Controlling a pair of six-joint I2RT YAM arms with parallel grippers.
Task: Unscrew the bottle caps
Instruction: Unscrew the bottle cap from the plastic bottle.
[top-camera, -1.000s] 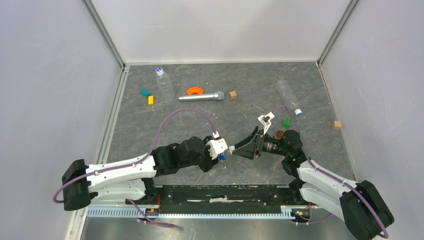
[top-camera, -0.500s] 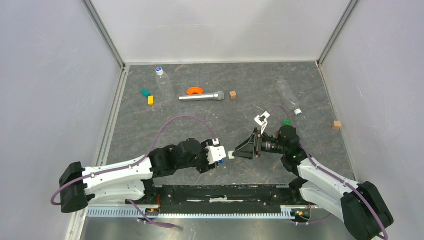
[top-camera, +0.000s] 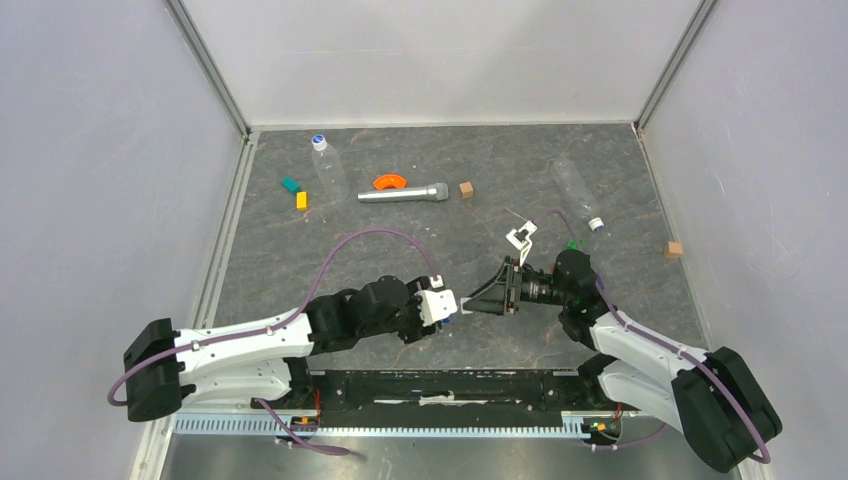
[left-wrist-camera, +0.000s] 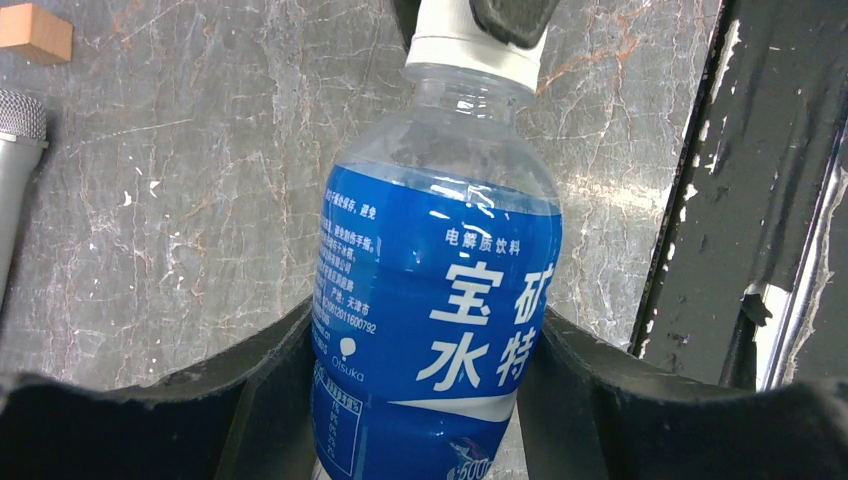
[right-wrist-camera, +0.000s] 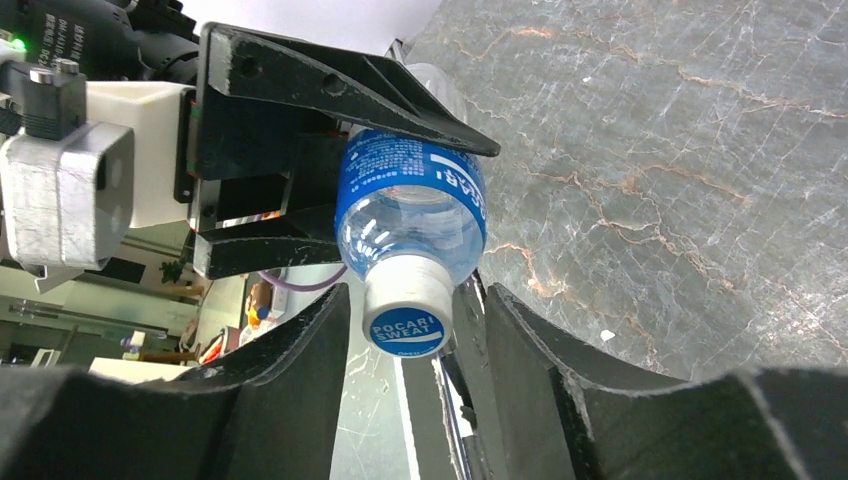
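While your left gripper (top-camera: 447, 305) clamps the blue-label bottle (left-wrist-camera: 440, 280) at lower centre, the right gripper (right-wrist-camera: 408, 292) flanks its cap (right-wrist-camera: 405, 322), grip unclear

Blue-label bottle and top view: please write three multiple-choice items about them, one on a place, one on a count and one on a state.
1. Where is the blue-label bottle?
A. Lying by the far wall.
B. Between the left gripper's fingers.
C. Standing in a corner.

2. How many other bottles lie on the table in the top view?
A. None.
B. Two.
C. Four.

3. The held bottle's cap is:
A. On the neck, between the right gripper's fingers.
B. Off, lying by the wooden cube.
C. Off, in the left gripper.

Answers:
1 B: the left wrist view shows both fingers against its label.
2 B: one clear bottle lies far left, and another lies far right.
3 A: the right wrist view shows the cap sitting on the neck.
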